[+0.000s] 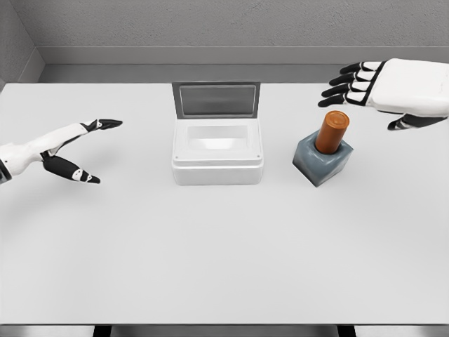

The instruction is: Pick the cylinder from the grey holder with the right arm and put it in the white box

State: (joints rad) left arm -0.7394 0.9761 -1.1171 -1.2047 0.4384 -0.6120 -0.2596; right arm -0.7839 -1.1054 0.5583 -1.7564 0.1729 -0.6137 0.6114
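An orange cylinder [332,132] stands in a grey holder [322,161] on the right part of a white table [224,260], leaning a little toward the far right, its lower end sunk in the holder and its upper part standing clear. The right hand [382,88] hangs above and to the far right of the cylinder, not touching it; its black-tipped fingers [344,81] are stretched out toward the left and spread wide, the thumb pointing down on the near side, and it holds nothing. To the left of the holder, near the middle of the table and apart from it, sits a white box [217,151] with its grey lid [216,100] raised upright along the far edge; the inside of the box shows only its pale floor. The left hand [74,147] rests low over the left side of the table, well apart from the box, with fingers and thumb spread wide and nothing between them. No writing, label or brand mark can be read on the cylinder, the holder, the box or the hands.
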